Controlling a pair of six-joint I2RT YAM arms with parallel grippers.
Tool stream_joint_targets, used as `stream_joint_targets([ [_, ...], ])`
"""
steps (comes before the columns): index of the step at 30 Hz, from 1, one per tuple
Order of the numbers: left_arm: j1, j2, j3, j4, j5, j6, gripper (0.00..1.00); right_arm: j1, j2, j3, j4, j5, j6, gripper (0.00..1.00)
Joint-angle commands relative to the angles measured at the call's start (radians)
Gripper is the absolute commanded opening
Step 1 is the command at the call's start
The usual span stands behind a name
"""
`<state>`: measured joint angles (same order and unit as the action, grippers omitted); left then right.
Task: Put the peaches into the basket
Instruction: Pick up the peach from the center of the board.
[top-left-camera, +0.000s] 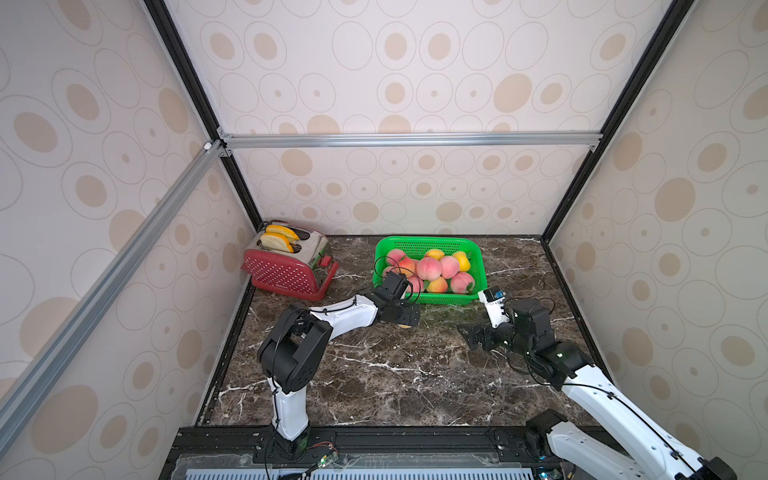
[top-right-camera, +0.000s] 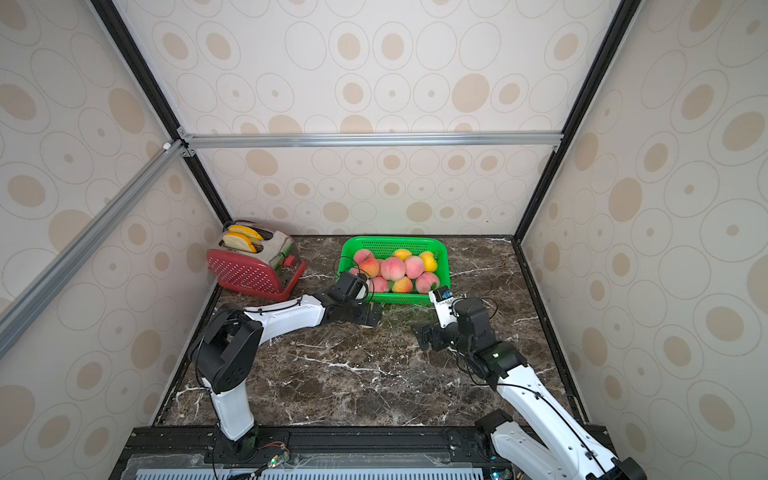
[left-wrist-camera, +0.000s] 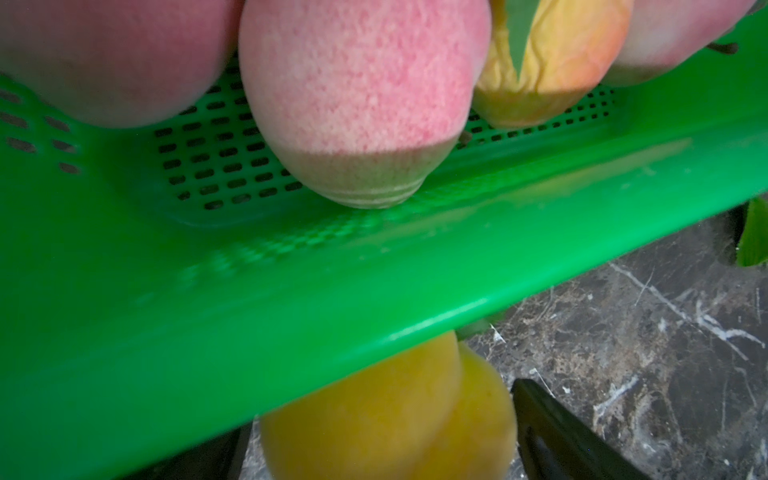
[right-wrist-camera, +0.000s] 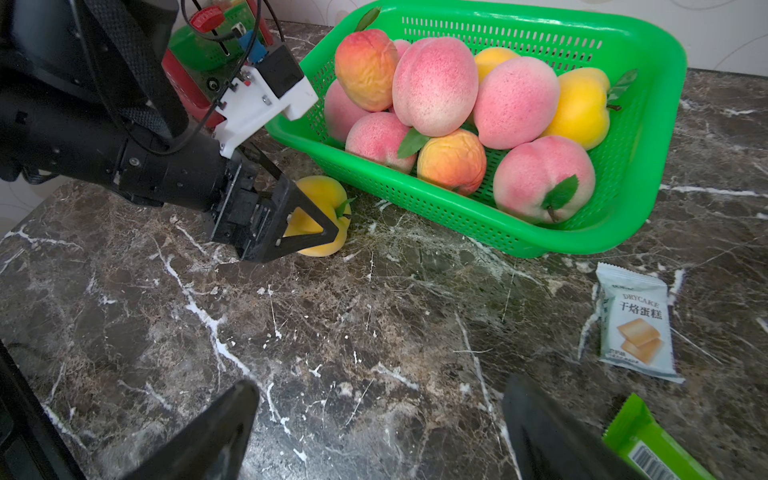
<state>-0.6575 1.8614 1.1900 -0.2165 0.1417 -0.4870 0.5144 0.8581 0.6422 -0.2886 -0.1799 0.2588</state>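
Because the yellow peach rests on the table toward its far edge, just beside the near wall of the basket and between the spread jaws of the left gripper, that arm is nearer; the right gripper, spread and empty, hovers well apart.

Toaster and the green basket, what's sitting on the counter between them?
Nothing. Both top views show only bare marble counter between the toaster and the basket.
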Motion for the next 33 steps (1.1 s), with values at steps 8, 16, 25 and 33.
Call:
stream_joint_targets([
  [8,-0.007,0.003,0.030,0.017,0.016,-0.011,0.83,0.005,-0.024,-0.033,0.000,0.020,0.017,0.97],
  [16,-0.007,-0.015,0.014,0.017,0.019,-0.013,0.74,0.005,-0.038,-0.036,-0.003,0.036,0.018,0.97],
  [25,-0.025,-0.103,-0.022,-0.011,0.025,-0.016,0.75,0.005,-0.070,-0.041,-0.015,0.060,0.017,0.97],
  [33,-0.056,-0.230,-0.049,-0.069,0.007,-0.015,0.76,0.005,-0.095,-0.041,-0.029,0.074,0.018,0.97],
])
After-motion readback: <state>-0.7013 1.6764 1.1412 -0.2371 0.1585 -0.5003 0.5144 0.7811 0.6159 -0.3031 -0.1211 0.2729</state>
